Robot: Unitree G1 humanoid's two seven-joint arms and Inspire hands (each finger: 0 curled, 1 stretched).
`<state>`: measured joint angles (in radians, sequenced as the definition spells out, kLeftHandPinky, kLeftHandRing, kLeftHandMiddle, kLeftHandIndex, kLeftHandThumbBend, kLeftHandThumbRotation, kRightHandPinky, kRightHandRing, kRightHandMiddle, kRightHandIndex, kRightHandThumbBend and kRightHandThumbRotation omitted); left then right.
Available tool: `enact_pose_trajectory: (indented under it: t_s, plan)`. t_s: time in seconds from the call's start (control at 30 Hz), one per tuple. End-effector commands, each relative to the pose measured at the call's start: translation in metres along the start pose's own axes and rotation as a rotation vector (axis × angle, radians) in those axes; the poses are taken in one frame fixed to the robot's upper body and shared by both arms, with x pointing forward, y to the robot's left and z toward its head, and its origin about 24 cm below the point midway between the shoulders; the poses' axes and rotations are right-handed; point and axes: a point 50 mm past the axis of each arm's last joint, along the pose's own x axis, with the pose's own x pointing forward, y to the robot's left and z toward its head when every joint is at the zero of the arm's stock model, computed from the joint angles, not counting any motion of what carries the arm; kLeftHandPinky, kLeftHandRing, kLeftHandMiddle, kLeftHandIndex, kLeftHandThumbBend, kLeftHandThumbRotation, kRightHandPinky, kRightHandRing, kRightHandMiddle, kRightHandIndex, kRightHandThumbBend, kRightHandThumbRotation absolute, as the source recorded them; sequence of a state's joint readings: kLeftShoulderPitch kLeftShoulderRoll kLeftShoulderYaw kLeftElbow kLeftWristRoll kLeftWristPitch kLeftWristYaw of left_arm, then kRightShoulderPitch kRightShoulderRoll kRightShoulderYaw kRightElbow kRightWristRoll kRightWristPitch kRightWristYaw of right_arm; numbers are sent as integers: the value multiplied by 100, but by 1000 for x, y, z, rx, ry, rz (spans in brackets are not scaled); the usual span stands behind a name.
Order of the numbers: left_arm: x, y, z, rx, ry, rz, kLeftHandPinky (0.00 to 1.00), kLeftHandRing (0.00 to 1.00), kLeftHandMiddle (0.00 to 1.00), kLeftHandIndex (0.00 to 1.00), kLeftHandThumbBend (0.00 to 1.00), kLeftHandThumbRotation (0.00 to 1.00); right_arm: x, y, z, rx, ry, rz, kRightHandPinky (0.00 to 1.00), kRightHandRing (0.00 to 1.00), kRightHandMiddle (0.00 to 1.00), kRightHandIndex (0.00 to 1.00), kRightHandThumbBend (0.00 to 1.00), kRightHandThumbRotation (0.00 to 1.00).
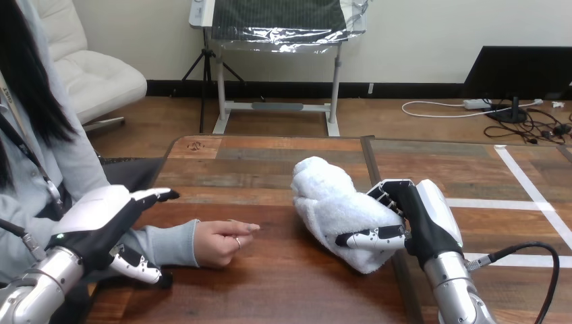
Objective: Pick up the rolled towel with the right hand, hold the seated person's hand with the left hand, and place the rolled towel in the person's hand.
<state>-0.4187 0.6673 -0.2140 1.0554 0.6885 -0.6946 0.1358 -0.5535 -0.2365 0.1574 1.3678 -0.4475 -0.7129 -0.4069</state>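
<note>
The right hand [432,217] is clamped on the rolled towel [329,202]. Its fingers [388,196] curl over the top and its thumb crosses the near face, so that is a firm wrap. The towel is at the middle of the wooden table [270,290], angled, with its free end pointing to the far left and its gripped end over the dark seam [366,162] that splits the tabletop. I cannot tell whether its underside is resting on the wood or just off it. There is only a narrow strip of bare board between the towel and the table's far edge.

On the other side, the left hand [94,217] is released, with its fingers straight and pointing right and its thumb spread low toward the near edge. It sits over the person's grey sleeve [165,243], but I cannot tell whether it is touching it. It has no grasp on the person.

The person's hand [219,241] lies on the table just past the sleeve's cuff. It is loosely curled, knuckles up, with one finger reaching toward the towel. A strip of open wood separates that fingertip from the towel's near-left corner, and nothing lies in it.

To the right of the seam, lines of white tape [533,189] cross the board behind the right hand. The right forearm comes up from the bottom edge.
</note>
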Motion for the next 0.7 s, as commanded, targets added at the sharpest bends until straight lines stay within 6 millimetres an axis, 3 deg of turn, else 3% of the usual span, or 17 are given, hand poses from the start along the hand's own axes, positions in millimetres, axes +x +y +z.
enact_pose_trajectory:
  t_s: [0.0,0.67]
  plan:
    - [18,25,8,51,-18,72,82,84,84,84,100,20,10,-4,16,22,-82,-31,21,26,35,42,84,0]
    - [26,18,7,114,31,31,71,72,70,71,100,21,9,-6,15,22,-87,-35,22,26,35,42,84,0]
